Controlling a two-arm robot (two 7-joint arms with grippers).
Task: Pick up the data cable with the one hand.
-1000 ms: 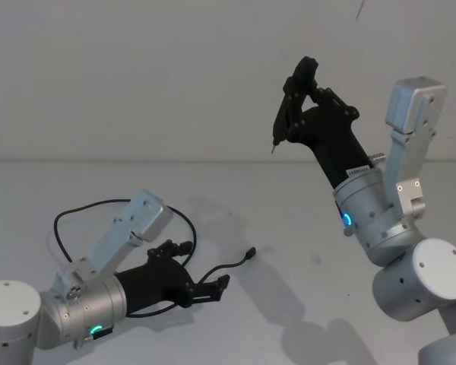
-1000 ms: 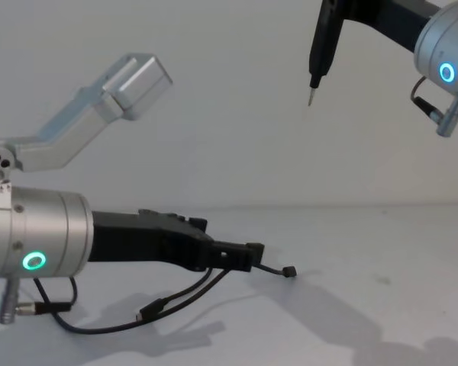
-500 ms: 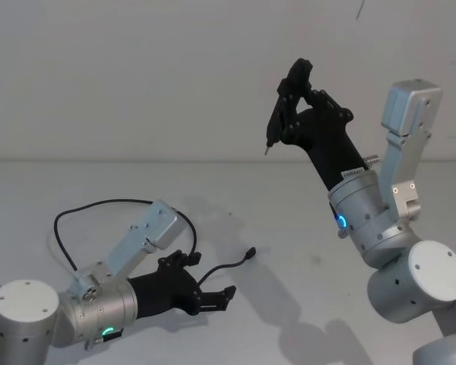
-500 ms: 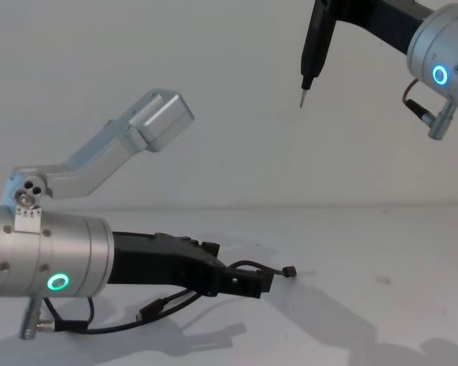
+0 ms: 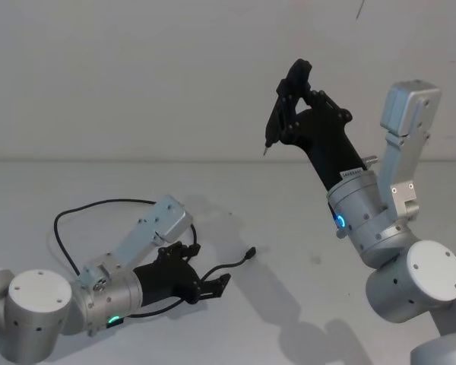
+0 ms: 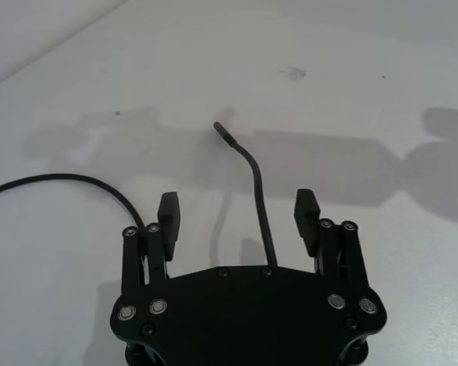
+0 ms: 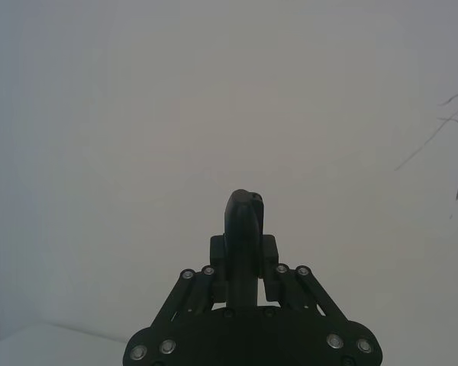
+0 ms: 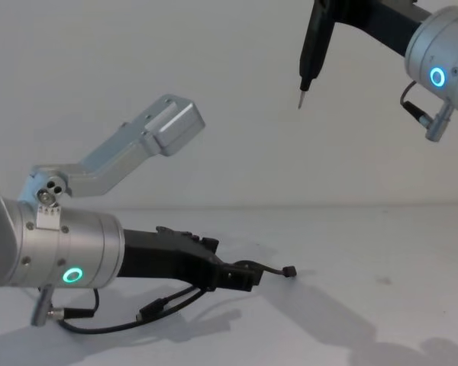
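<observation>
Data cable (image 6: 257, 197) lies on the worktop (image 5: 304, 220) between the spread, released fingers of the left hand (image 6: 237, 217); right hand (image 5: 292, 95), raised, clenches a pointed stick (image 8: 314, 46).

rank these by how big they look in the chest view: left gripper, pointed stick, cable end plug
1. left gripper, low on the left; it is nearest the camera, which flatters it.
2. pointed stick, up at the top right.
3. end plug of the data cable, clearly smallest.
</observation>
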